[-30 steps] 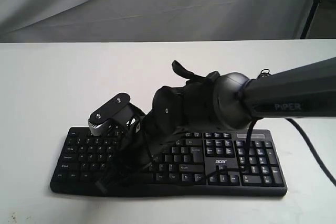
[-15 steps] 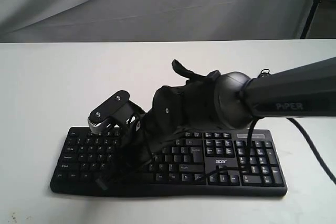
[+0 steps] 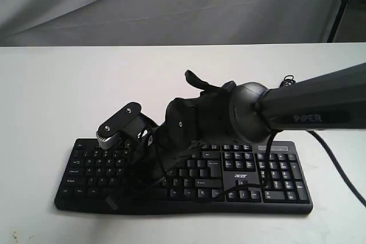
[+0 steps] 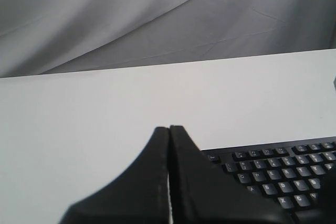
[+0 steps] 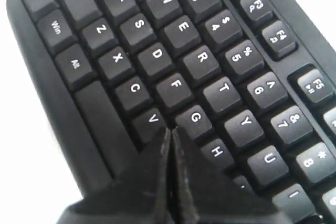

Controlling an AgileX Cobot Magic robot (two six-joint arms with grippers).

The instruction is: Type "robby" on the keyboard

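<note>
The black keyboard (image 3: 274,182) with white legends and an "acer" logo lies on the white table (image 3: 51,95), near its front edge. My right arm (image 3: 246,115) reaches across from the right over the keyboard's left half. In the right wrist view the right gripper (image 5: 170,129) is shut with nothing in it. Its tips sit close above the keys (image 5: 157,51), between V (image 5: 152,120) and G (image 5: 195,117). My left gripper (image 4: 169,127) is shut and empty above bare table, beside the keyboard's Esc corner (image 4: 283,174). It does not show in the exterior view.
A black cable (image 3: 337,164) runs off the right arm past the keyboard's right end. Grey cloth (image 3: 171,4) hangs behind the table. A dark stand leg (image 3: 343,4) shows at the back right.
The right arm has shifted slightly to the left over the keyboard. The keyboard has not moved.
</note>
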